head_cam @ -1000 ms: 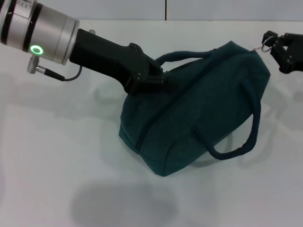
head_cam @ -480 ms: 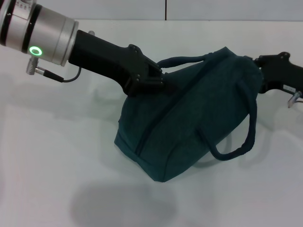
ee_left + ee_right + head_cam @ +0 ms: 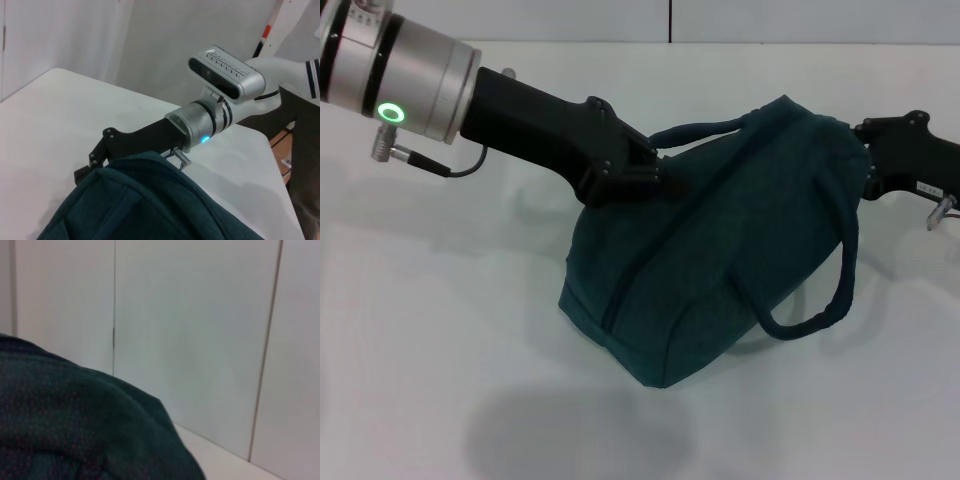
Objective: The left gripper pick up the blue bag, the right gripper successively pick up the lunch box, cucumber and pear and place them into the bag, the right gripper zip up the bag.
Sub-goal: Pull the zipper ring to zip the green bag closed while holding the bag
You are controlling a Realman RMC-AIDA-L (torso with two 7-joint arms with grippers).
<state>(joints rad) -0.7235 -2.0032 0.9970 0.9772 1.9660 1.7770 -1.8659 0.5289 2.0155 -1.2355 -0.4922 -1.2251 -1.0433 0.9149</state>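
1. Left gripper (image 3: 655, 180), a black two-finger pincer on a long arm with a silver wrist, reaches from the upper left of the head view to frame centre. Its tips are pressed into the top of the blue bag (image 3: 720, 260), clamped on the fabric.
2. Right gripper (image 3: 868, 165) enters from the right edge of the head view and meets the bag's upper right end. Its fingers are hidden against the cloth, so their state cannot be told.
3. Blue bag sits at the centre of the white table (image 3: 440, 330), tilted, its upper end raised toward the right, one cord handle (image 3: 820, 300) hanging loose on its lower right side.
4. Bag looks soft and floppy, likely light, sagging where unsupported. Best holds appear to be the cord handle or the stiffer zip seam along the top.
5. Compared with half a second earlier, the bag has slid slightly toward the lower left, and the left arm has barely moved, while the right gripper has moved down and toward the bag.
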